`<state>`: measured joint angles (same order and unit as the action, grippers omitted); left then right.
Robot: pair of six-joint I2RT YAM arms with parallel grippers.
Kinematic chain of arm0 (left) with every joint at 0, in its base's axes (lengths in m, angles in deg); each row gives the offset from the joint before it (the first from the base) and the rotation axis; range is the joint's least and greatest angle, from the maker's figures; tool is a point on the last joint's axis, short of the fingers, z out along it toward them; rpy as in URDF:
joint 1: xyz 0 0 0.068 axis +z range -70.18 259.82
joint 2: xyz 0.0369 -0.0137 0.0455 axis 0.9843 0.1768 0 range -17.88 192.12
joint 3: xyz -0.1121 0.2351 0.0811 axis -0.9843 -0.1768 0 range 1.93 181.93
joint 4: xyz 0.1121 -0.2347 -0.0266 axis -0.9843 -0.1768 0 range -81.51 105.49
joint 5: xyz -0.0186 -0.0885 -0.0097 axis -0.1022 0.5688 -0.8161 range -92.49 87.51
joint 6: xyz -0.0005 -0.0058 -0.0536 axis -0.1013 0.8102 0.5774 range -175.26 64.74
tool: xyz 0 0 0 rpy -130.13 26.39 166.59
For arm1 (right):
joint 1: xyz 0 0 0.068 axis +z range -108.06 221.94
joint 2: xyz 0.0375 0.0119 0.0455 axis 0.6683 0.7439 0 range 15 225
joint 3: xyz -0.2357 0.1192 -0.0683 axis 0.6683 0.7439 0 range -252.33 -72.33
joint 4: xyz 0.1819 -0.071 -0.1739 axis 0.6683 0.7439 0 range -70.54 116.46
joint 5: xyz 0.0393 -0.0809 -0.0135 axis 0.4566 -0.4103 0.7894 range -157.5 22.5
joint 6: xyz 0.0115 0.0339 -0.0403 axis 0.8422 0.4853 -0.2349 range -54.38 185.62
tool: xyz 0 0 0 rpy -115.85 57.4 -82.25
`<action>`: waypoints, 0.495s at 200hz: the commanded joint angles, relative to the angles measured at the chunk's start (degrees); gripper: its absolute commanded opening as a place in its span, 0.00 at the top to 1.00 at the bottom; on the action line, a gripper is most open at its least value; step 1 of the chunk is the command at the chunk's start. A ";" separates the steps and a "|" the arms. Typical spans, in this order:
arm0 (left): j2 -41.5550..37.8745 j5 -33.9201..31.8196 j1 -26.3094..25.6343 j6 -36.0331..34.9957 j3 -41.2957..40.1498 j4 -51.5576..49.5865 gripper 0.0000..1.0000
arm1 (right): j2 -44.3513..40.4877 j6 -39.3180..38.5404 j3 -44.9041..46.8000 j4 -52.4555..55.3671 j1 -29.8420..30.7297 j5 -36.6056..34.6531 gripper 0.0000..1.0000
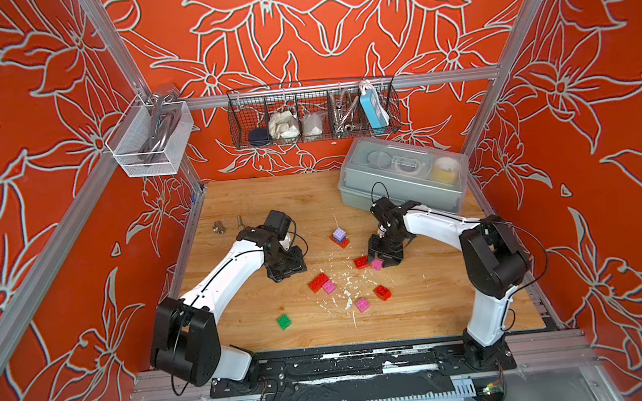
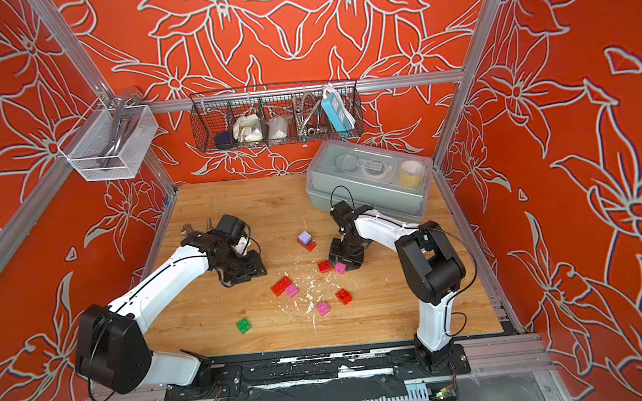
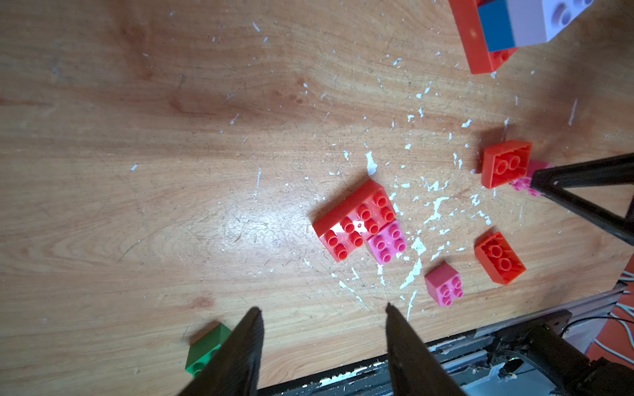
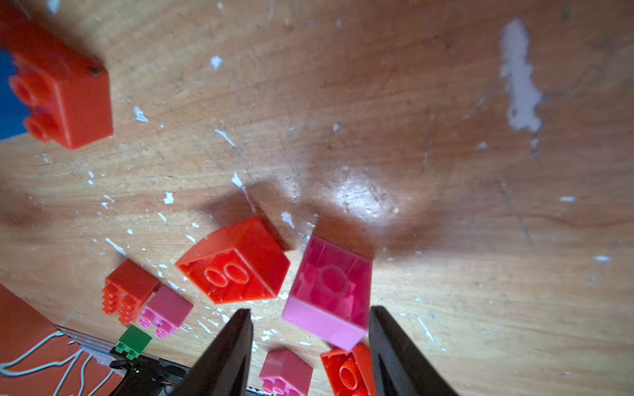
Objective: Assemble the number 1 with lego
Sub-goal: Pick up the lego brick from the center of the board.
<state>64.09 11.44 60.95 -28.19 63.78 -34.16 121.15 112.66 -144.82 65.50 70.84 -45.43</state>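
Left arm (image 1: 218, 277) and right arm (image 1: 434, 224) reach inward, wrists bent down; left gripper (image 3: 322, 308) and right gripper (image 4: 310, 308) hold jaws apart.

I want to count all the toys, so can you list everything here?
stack: one, lilac on blue on red, table middle
long brick: one, red, touching a pink brick
small red bricks: two, red, studs down; one beside right hand, one nearer front
pink bricks: three, pink; one against long brick, one at right hand, one near front
green brick: one, green, front left
metal bolts: two, silver, far left edge
lidded box: one, grey, far right corner
wire basket: one, black, back rail
mesh basket: one, white, left rail
table: one, wooden, underneath
left hand: one, black, open, empty
right hand: one, black, open around a pink brick
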 commanded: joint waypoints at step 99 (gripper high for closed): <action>0.67 0.12 -0.55 -0.64 0.17 0.08 0.44 | -8.12 -18.56 -0.69 11.13 2.99 -7.32 0.36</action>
<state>64.09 11.51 60.79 -28.41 63.78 -33.70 115.35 100.99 -144.86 73.11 72.42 -49.10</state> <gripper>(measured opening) 0.564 0.629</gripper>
